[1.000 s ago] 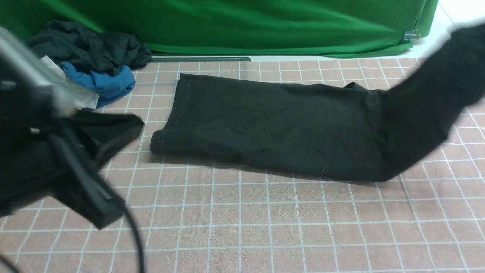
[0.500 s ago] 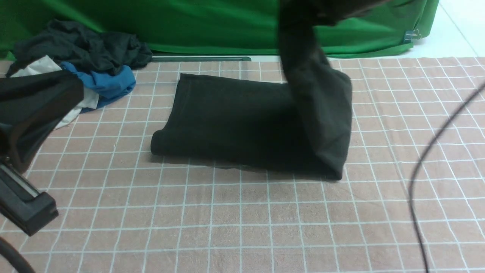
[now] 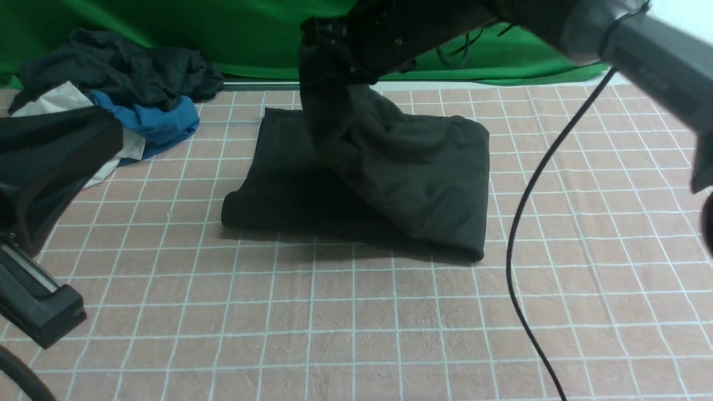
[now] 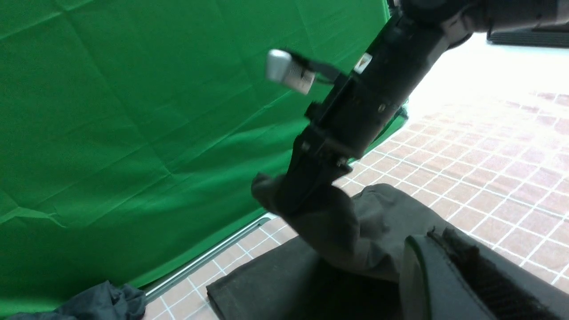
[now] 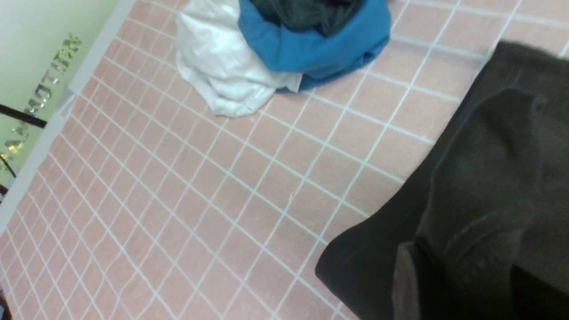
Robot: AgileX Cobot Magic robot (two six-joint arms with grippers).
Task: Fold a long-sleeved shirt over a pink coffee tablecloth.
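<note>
The long-sleeved shirt point(image 3: 429, 184) is black and lies as a folded band across the pink coffee tablecloth point(image 3: 356, 312). My right gripper point(image 3: 320, 61) is shut on the shirt's right end and holds it raised above the far left part of the shirt, so the cloth drapes down over the layer below. In the left wrist view the same gripper point(image 4: 284, 195) pinches a bunch of the shirt point(image 4: 378, 222). In the right wrist view its fingers point(image 5: 402, 275) are buried in the shirt point(image 5: 489, 178). My left gripper point(image 4: 429, 235) is shut and empty, off the shirt at the left.
A pile of clothes sits at the back left: a dark garment point(image 3: 128, 72), a blue cloth point(image 3: 161, 120) and a white cloth point(image 3: 55, 97). A green backdrop point(image 3: 390, 50) closes the far side. A black cable point(image 3: 521, 223) hangs from the right arm over the tablecloth.
My right gripper has swung the shirt's right end up and leftward over the body, halving the band's length. The left arm drew back to the left early on, then stayed still.
</note>
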